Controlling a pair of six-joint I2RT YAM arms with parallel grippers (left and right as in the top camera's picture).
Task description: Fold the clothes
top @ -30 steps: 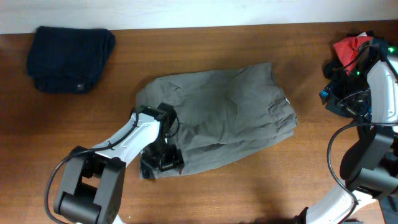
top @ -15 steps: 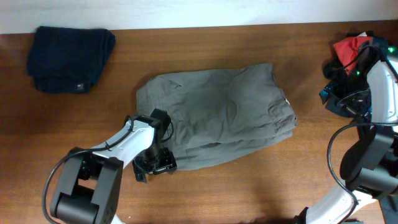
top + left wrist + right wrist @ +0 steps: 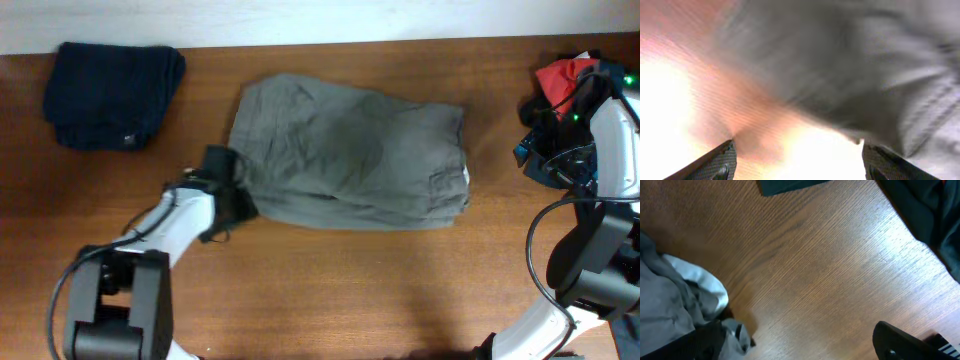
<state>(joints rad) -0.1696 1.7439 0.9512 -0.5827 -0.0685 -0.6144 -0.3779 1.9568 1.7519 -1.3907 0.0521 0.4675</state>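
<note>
While the grey-olive garment (image 3: 350, 165) lies folded flat at the centre of the overhead frame, the left gripper (image 3: 797, 162) sits at its lower left corner, jaws wide and empty, and the right gripper (image 3: 800, 347) at the right edge, near the red garment (image 3: 560, 75), gapes wide over the table (image 3: 815, 270), holding nothing.

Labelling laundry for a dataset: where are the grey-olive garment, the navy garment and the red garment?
grey-olive garment (image 3: 350, 150), overhead view, middle of its top surface.
navy garment (image 3: 110, 90), overhead view, centre of the bundle.
red garment (image 3: 558, 76), overhead view, its exposed red patch.
</note>
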